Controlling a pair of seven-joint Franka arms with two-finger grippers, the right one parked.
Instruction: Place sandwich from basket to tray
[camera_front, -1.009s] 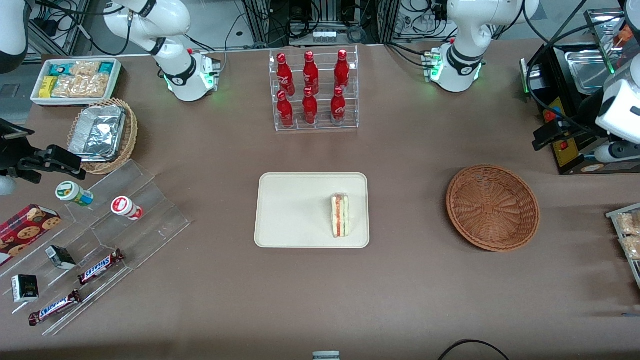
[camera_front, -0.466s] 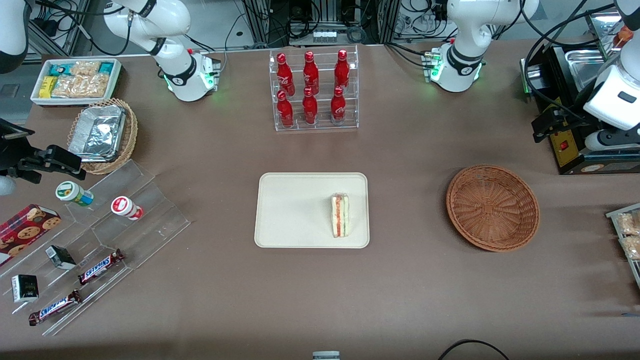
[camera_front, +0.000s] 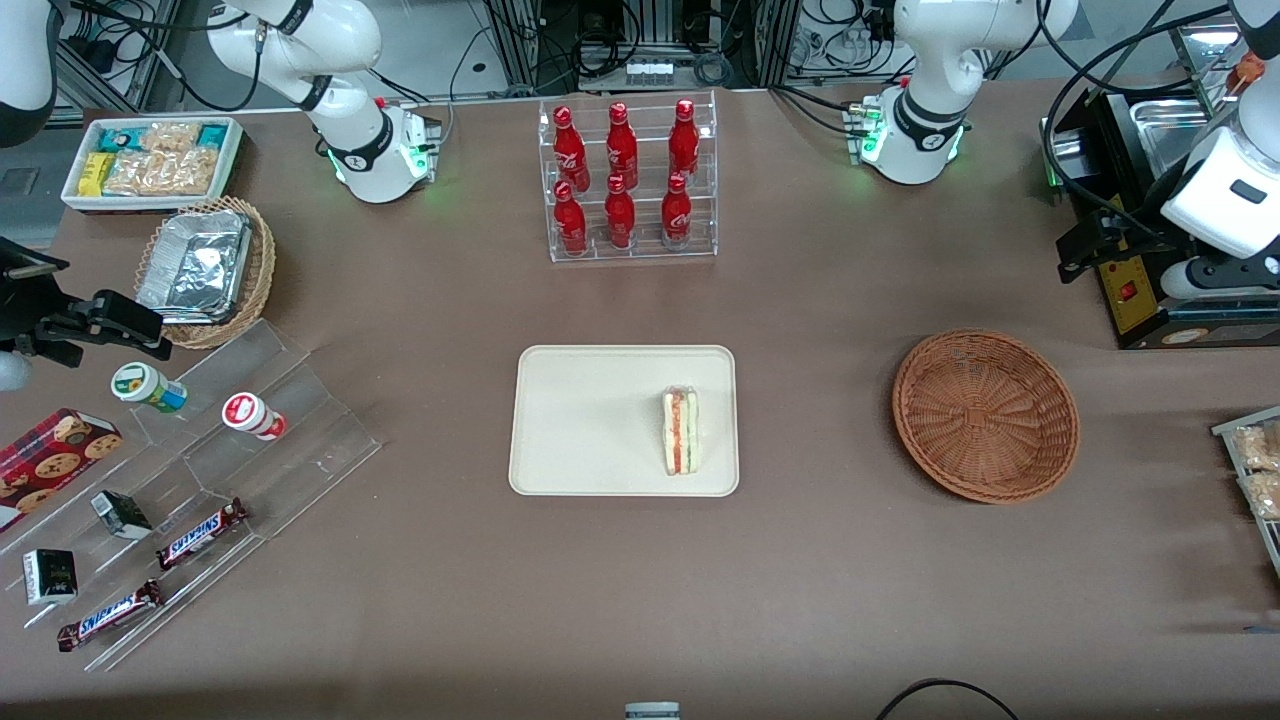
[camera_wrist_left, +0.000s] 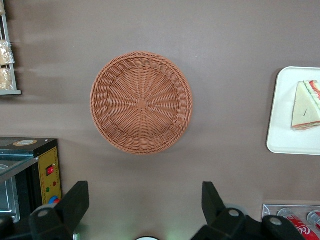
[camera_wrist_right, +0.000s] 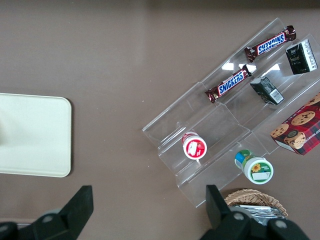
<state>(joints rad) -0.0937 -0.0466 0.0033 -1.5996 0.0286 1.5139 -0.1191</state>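
Sandwich (camera_front: 681, 432) lies on its side on the tray (camera_front: 590, 420), close to the rim at the working arm's end, striped filling edge facing up in the front view, bread face up in the wrist view (camera_wrist_left: 306, 105); tray (camera_wrist_left: 285, 120) sits mid-surface, nearer the front camera than the rack of red bottles (camera_front: 625, 180); basket (camera_front: 985, 415) stands well apart from the tray toward the working arm's end and holds nothing, its woven floor bare (camera_wrist_left: 141, 102); gripper (camera_wrist_left: 145, 210) hangs high above the surface (camera_front: 800, 300) beside the basket, jaws spread wide and holding nothing, apart from both basket and tray; judged from this layout, the transfer is still to be done, and the wide, raised jaws suit a grasp yet to be made and an arm clear of the goods
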